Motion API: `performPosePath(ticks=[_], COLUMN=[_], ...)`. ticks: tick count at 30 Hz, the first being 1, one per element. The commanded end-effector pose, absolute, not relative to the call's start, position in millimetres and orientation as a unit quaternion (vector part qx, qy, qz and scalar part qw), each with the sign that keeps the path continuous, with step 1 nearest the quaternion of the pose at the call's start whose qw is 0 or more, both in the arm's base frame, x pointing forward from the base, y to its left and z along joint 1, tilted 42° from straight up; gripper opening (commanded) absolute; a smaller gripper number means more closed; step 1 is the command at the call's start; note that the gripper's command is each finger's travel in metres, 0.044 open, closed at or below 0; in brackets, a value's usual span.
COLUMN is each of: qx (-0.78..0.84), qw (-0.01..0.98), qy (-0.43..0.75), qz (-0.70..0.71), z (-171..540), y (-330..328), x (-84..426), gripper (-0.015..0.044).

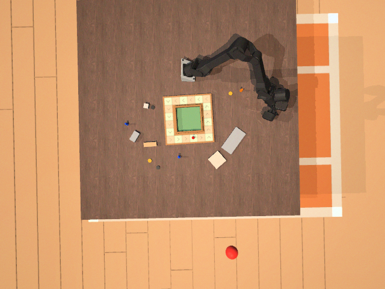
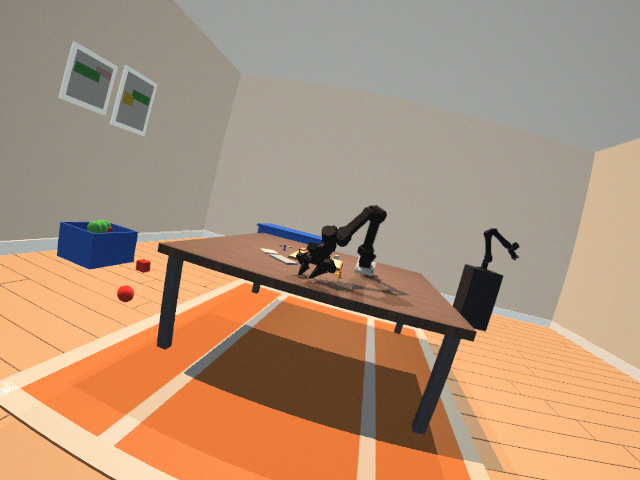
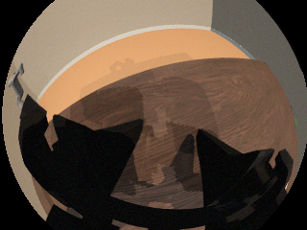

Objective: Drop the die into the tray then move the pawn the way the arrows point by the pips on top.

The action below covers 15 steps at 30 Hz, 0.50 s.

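A small whitish cube, apparently the die, lies left of the board beside a dark disc; its pips are too small to read. The board has a ring of arrowed squares around the green dice tray, which looks empty. A red pawn stands on a pale square in the board's bottom row, where the arrows point right. My gripper is open and empty, above the table near its right edge in the top view, well away from the die and board.
An orange piece and a yellow disc lie between board and arm. A grey slab and a cream block lie lower right of the board. Blue pieces, a grey block and a tan block lie left and below.
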<state>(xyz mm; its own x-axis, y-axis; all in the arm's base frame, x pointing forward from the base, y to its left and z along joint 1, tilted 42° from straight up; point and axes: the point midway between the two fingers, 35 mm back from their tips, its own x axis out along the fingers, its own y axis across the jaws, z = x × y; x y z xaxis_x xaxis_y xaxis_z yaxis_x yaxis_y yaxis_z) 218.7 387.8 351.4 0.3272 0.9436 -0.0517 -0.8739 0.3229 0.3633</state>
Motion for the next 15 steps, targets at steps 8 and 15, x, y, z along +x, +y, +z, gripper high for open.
performPosePath(ticks=[8,15], qx=[0.069,0.053], qw=[0.893,0.933], qy=[0.186,0.245], qz=[0.404,0.26], z=[283,237], y=[299,206], x=[354,417], gripper=[0.0275,0.0275])
